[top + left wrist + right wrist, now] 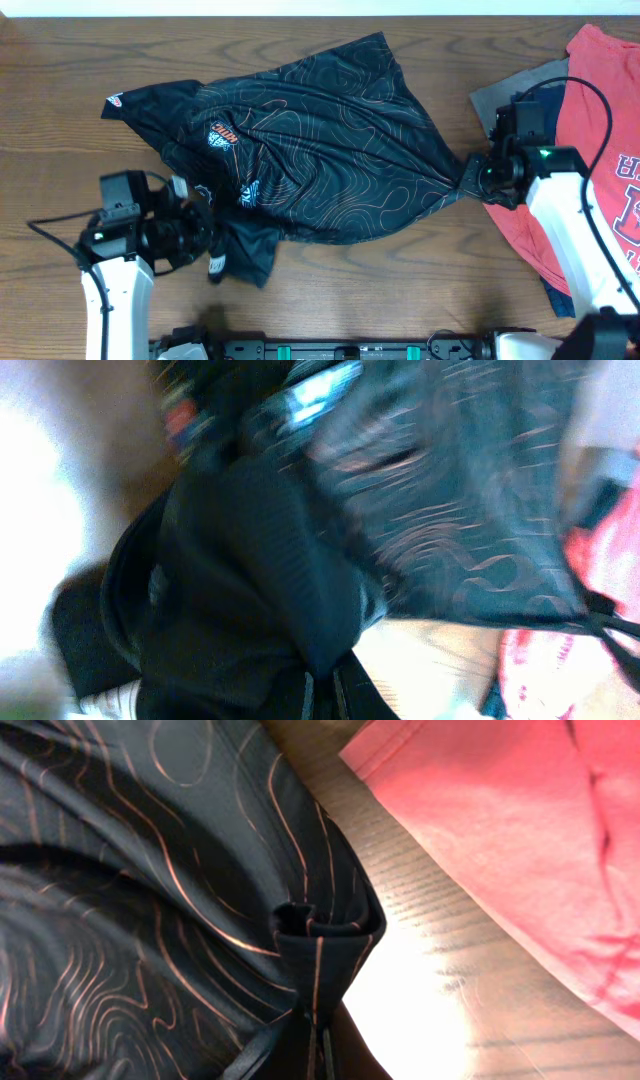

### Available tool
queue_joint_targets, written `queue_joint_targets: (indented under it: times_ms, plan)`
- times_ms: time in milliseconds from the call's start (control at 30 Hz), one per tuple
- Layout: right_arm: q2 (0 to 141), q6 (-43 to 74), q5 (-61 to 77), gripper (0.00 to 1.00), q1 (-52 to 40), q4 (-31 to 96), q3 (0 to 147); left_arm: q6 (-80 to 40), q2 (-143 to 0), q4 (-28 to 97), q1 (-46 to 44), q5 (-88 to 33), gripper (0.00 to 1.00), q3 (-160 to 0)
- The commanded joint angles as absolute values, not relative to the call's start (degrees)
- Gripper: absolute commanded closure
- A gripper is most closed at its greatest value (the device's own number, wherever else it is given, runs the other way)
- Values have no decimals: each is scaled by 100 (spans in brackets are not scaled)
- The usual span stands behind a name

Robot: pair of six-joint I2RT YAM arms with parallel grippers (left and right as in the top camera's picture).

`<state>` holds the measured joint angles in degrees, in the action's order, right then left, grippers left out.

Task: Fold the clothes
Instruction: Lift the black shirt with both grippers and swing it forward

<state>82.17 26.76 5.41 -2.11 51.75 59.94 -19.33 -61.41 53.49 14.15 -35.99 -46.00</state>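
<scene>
The black jersey (pixel 320 140) with orange contour lines lies spread and rumpled across the middle of the table. My left gripper (pixel 205 240) is shut on its lower left part, near a sleeve. In the left wrist view the dark cloth (pixel 250 560) fills the middle of the frame and runs into my left gripper's jaws (pixel 322 695). My right gripper (pixel 472 178) is shut on the jersey's right corner, pulled to a point. In the right wrist view the hem (pixel 310 935) bunches into my right gripper's jaws (pixel 312 1045).
A red T-shirt (pixel 600 110) lies at the right over a grey garment (pixel 510 85) and a navy one (pixel 560 298). The red shirt also shows in the right wrist view (pixel 500 810). The table's front edge with arm bases (pixel 330 348) is below.
</scene>
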Motion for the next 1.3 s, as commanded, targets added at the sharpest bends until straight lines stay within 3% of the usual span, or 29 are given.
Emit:
queue_joint_targets:
  times_ms: [0, 400, 667, 933, 1267]
  plan:
    - [7675, 2298, 451, 99, -196, 5269, 6265, -1496, -6058, 5371, 1446, -4154, 94, -5476]
    - [6661, 2049, 183, 99, 123, 5509, 8333, -1505, -6055, 5883, 1448, -4086, 94, -8606]
    - [6600, 1511, 126, 99, 246, 5511, 9649, -1505, -6055, 5883, 1448, -2790, 94, -10127]
    - [6635, 1214, -21, 99, 246, 5492, 10228, -1500, -6130, 5518, 1446, -2578, 94, -10488]
    - [7773, 991, 268, 99, 193, 5743, 10232, -1435, -7380, 6163, 1444, -2591, 94, -10486]
